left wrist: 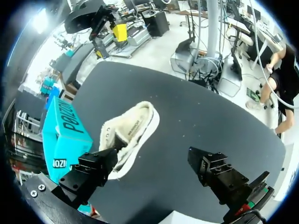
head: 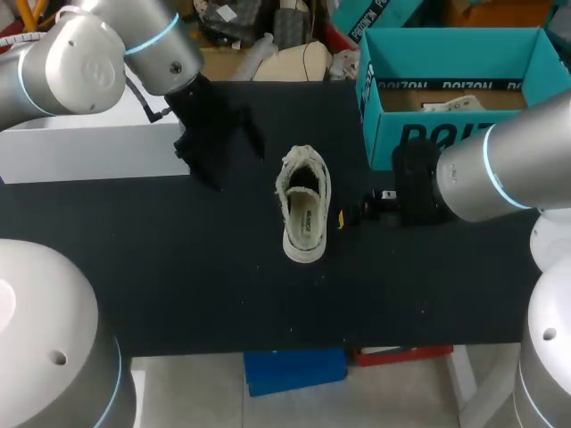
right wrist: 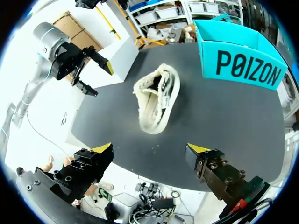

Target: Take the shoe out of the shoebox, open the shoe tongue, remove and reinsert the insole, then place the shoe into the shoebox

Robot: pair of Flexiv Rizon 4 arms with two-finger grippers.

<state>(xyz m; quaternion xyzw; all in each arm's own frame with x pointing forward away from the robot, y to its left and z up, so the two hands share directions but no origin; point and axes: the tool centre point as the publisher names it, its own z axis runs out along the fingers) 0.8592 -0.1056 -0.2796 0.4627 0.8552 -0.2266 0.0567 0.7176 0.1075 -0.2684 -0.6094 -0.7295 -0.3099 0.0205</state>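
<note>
From above, the shoe [head: 305, 214] lies mid-surface [head: 178, 267], outside the shoebox [head: 428, 134]. Left wrist: left jaws gape wide, empty, shoe ahead. Right wrist: right jaws likewise spread, holding nothing. Probably light, soft-sided; pinch the firmer heel collar.

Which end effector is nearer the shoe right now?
Right. The right end effector sits just beside the shoe; the left end effector hangs farther off, toward the white box.

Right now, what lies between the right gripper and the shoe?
Only bare black table separates the right gripper from the shoe; the right wrist view shows it.
</note>
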